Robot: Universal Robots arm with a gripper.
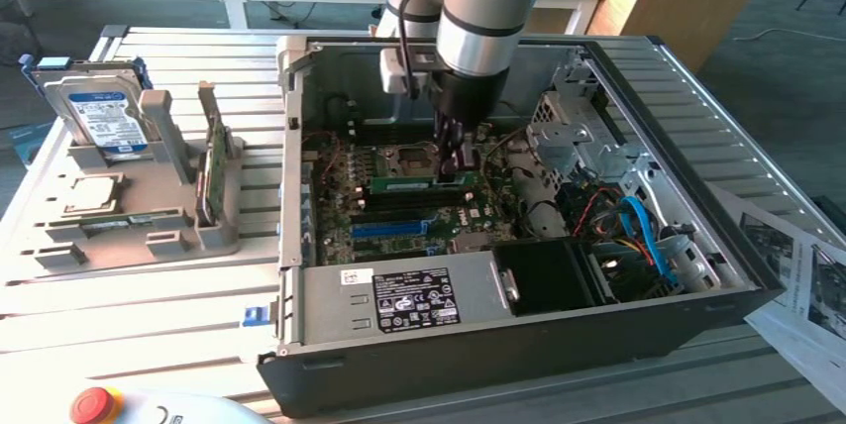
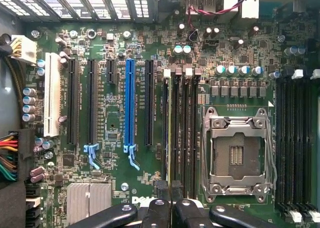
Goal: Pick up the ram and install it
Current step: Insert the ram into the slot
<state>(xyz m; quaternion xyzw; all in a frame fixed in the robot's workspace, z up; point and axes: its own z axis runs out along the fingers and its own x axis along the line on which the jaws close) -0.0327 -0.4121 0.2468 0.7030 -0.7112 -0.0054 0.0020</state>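
My gripper (image 1: pixel 459 178) is closed narrow on the ram (image 1: pixel 403 184), holding it near one end so the stick stands on edge, contacts down, in line with the memory slots (image 2: pixel 182 133). It sits beside the processor socket (image 2: pixel 239 155), mid-motherboard (image 2: pixel 112 128), inside the open computer case (image 1: pixel 529 345). I cannot tell if it is fully seated.

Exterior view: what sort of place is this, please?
Probably a robotics lab bench for PC assembly: an open PC case on a slatted table, a hard drive in a fixture, a red stop button.
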